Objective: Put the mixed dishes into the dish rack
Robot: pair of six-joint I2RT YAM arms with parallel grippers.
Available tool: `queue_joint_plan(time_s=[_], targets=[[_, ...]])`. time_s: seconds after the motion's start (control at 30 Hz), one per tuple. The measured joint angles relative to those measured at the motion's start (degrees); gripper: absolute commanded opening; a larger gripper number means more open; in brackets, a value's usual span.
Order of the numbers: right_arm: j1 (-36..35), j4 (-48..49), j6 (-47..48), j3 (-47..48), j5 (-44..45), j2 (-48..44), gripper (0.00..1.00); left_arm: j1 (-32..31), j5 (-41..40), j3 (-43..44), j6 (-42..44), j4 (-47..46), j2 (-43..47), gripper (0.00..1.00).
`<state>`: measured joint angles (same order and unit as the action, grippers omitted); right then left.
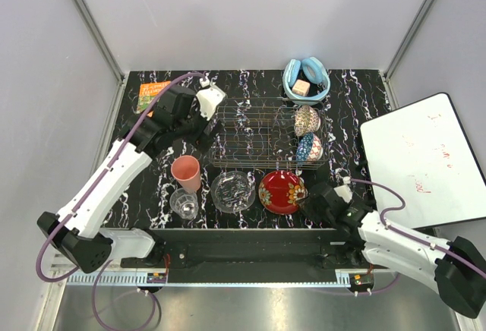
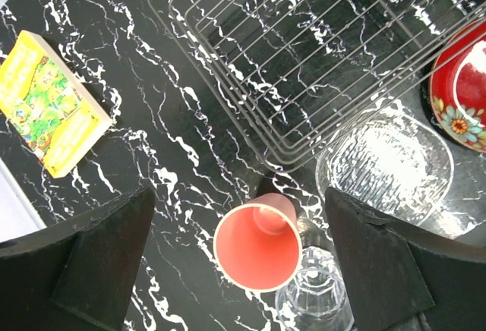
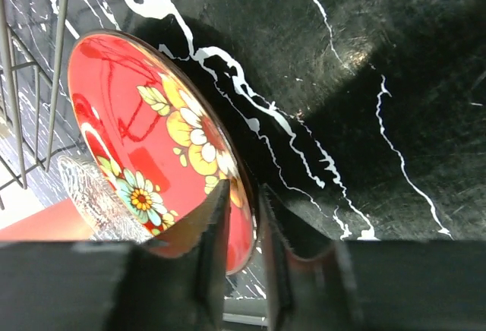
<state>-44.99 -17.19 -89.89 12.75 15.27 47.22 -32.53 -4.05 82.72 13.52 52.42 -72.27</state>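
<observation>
The red floral plate (image 1: 282,192) (image 3: 144,118) lies in front of the dish rack (image 1: 250,130). My right gripper (image 3: 243,194) (image 1: 313,197) is shut on its right rim, one finger on the painted face and one under the edge. The left gripper (image 2: 239,194) hangs open high above the salmon-pink cup (image 2: 254,247) (image 1: 186,171), well clear of it. A small glass tumbler (image 1: 184,204) stands beside the cup, and a clear glass dish (image 1: 232,191) sits between it and the plate. A beige speckled bowl (image 1: 306,119) and a blue patterned bowl (image 1: 310,148) rest at the rack's right end.
Light-blue headphones (image 1: 306,77) lie behind the rack on the right. An orange-green book (image 1: 149,94) is at the far left corner. A whiteboard (image 1: 425,164) overlaps the table's right edge. Grey walls enclose three sides.
</observation>
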Motion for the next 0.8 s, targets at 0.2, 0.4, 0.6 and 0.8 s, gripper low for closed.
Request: queue_joint_plan(time_s=[0.2,0.4,0.6,0.8], targets=[[-0.02,0.96,0.13,-0.44,0.02,-0.26,0.00,0.04,-0.85,-2.54,0.57,0.26,1.62,0.99],[0.00,-0.59,0.90,-0.44,0.04,-5.66,0.00,0.04,-1.68,-3.41,1.31,0.50,1.68,0.99],[0.00,-11.45,3.69,0.15,-0.46,-14.97,0.00,0.04,-2.49,-3.41,1.81,0.48,1.84,0.99],[0.00,-22.05,11.17,3.98,-2.64,-20.55,0.00,0.04,-3.19,-3.37,2.58,0.48,1.88,0.99]])
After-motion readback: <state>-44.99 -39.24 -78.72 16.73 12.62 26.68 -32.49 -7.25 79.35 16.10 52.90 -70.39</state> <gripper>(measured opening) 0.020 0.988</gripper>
